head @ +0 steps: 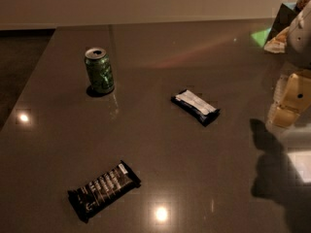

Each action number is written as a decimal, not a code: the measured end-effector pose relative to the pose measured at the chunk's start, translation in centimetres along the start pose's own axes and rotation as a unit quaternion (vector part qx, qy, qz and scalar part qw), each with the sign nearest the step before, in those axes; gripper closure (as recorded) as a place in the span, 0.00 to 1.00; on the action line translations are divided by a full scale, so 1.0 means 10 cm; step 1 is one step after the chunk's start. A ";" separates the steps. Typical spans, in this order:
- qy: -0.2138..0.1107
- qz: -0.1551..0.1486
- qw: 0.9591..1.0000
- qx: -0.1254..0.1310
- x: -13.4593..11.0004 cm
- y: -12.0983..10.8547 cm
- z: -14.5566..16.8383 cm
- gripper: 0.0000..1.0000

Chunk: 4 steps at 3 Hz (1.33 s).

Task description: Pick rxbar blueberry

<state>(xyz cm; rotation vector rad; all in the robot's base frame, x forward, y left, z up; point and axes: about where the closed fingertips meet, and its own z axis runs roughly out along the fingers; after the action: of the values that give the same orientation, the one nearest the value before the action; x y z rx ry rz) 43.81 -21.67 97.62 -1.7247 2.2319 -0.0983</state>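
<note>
The rxbar blueberry lies flat on the dark table near the middle, a small navy-wrapped bar with a pale whitish panel on its face, set at a slant. My gripper is at the right edge of the camera view, a cream-yellow piece hanging above the table, to the right of the bar and well apart from it. It casts a dark shadow on the table below it.
A green soda can stands upright at the back left. A longer black bar with white lettering lies at the front left. Some bags and packets sit at the far right corner. The table's left edge runs diagonally.
</note>
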 end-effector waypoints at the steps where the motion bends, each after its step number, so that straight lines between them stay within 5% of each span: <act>1: 0.000 0.000 1.000 0.000 0.00 0.00 0.00 0.00; 2: -0.006 0.002 1.000 -0.003 -0.05 -0.02 0.00 0.00; 4: -0.048 0.040 0.998 -0.024 -0.54 -0.23 0.40 0.00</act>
<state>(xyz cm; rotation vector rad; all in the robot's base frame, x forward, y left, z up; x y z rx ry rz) 48.28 -16.57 95.55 -1.6250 2.2475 0.0564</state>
